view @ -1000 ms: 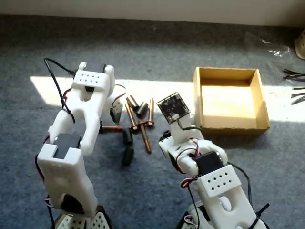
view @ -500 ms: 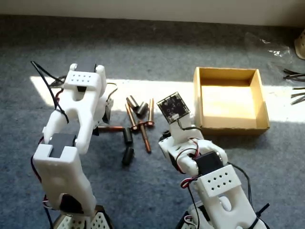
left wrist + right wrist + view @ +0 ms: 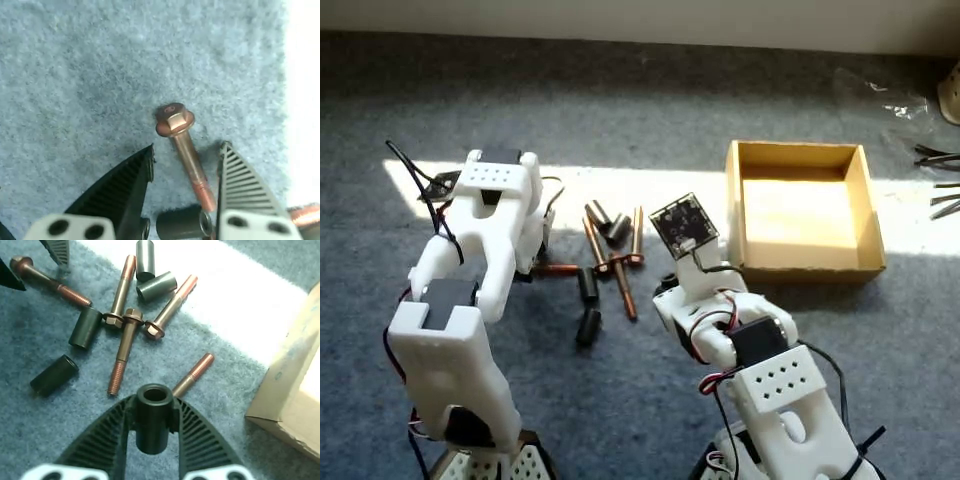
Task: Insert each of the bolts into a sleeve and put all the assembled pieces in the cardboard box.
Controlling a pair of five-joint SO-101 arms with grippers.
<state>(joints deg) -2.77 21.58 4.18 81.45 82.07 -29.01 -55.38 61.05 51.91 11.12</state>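
Observation:
My left gripper [image 3: 187,148] is open and low over the carpet, one finger on each side of a copper bolt [image 3: 182,150] that lies flat, apart from the rest. In the high view that bolt [image 3: 557,268] pokes out beside the left arm. My right gripper [image 3: 151,440] is shut on a dark sleeve [image 3: 151,417], held upright with its bore showing. Several more bolts [image 3: 623,285] and dark sleeves [image 3: 587,285] lie scattered between the arms. The cardboard box [image 3: 735,215] stands open at the right, nothing inside it.
Grey carpet with a sunlit strip across the middle. Metal tools [image 3: 942,190] and a plastic bag [image 3: 880,95] lie at the far right. The box's corner [image 3: 295,390] is close beside the right gripper.
The left arm has shifted left and drawn back a little, bringing its open fingers around the lone bolt. The right arm and its sleeve have not moved.

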